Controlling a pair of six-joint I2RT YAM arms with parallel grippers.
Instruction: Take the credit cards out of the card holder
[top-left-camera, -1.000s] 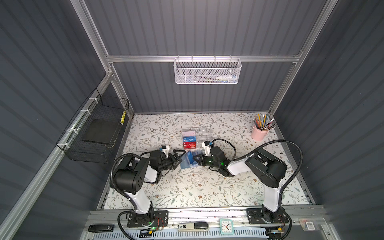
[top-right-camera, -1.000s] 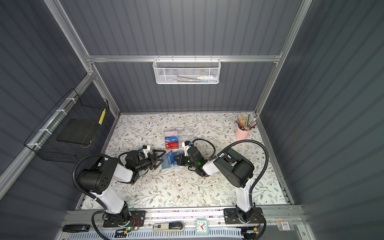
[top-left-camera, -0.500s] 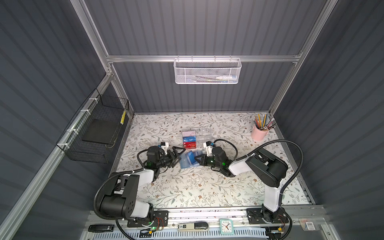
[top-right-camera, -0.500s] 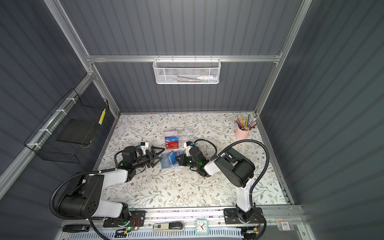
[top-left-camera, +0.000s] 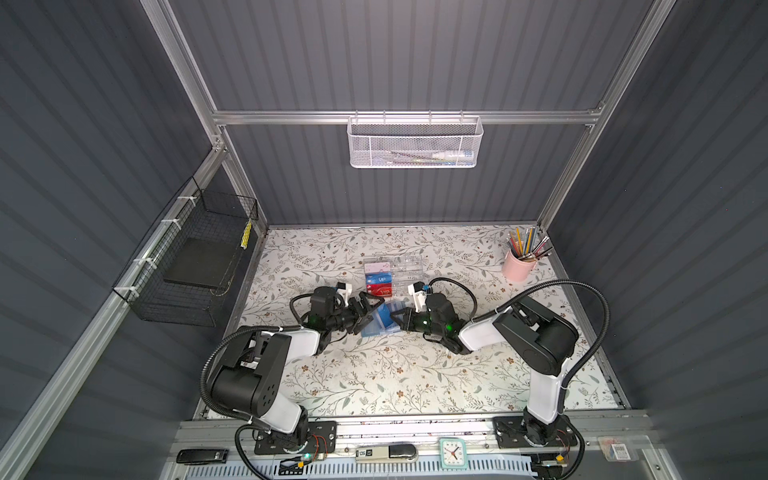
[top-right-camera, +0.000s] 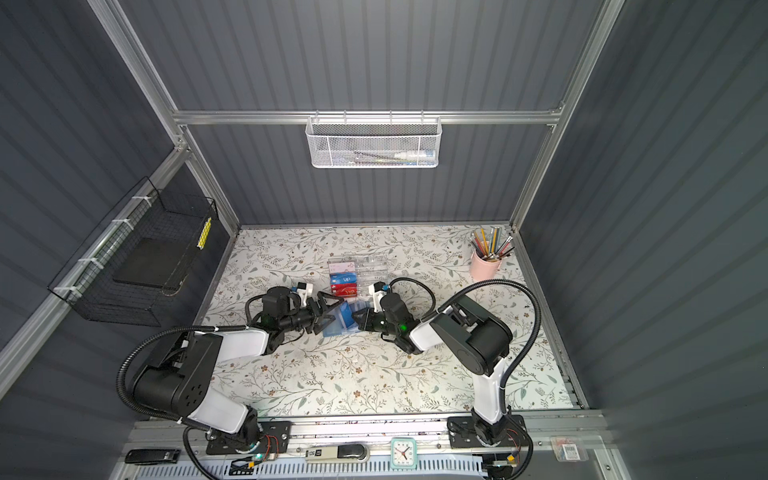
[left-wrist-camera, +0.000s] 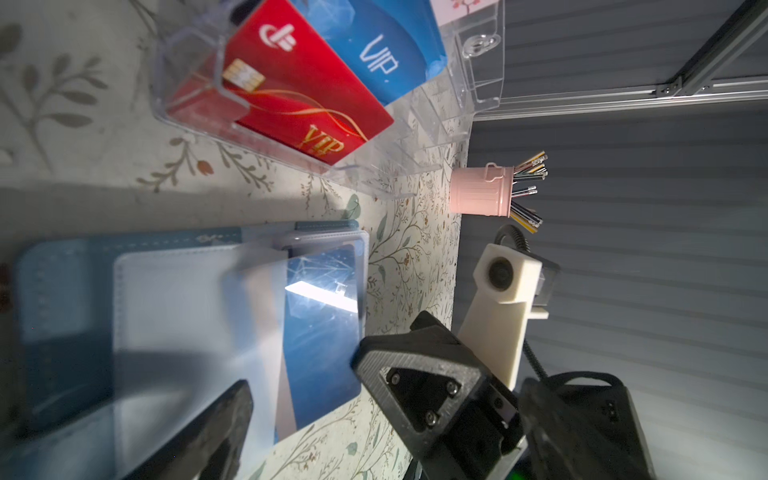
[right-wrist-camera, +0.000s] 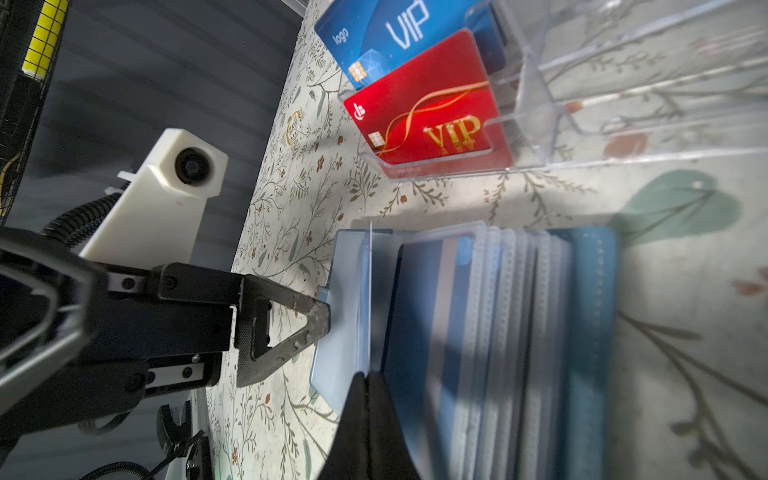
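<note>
Left end effector (top-left-camera: 368, 313), jaws apart, closed in on the card holder (top-left-camera: 384, 323). Right end effector (top-left-camera: 397, 322) stayed clamped on it. Credit card (left-wrist-camera: 320, 332) still inside, probably the next grab.

- Floral-patterned worktop (top-left-camera: 395, 374).
- Clear acrylic box (top-left-camera: 409, 272) near its middle, with a red VIP card (top-left-camera: 379, 291) in a front compartment.
- Pink cup (top-left-camera: 516, 269) of pencils, far right corner.
- White mesh basket (top-left-camera: 414, 143) hanging on the back rail.
- Black wire basket (top-left-camera: 187, 266) on the left wall.

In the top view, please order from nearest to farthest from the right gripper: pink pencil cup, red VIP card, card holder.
1. card holder, pinched by the right gripper, mid-table.
2. red VIP card, just behind, in the clear box.
3. pink pencil cup, far right back corner.
</note>
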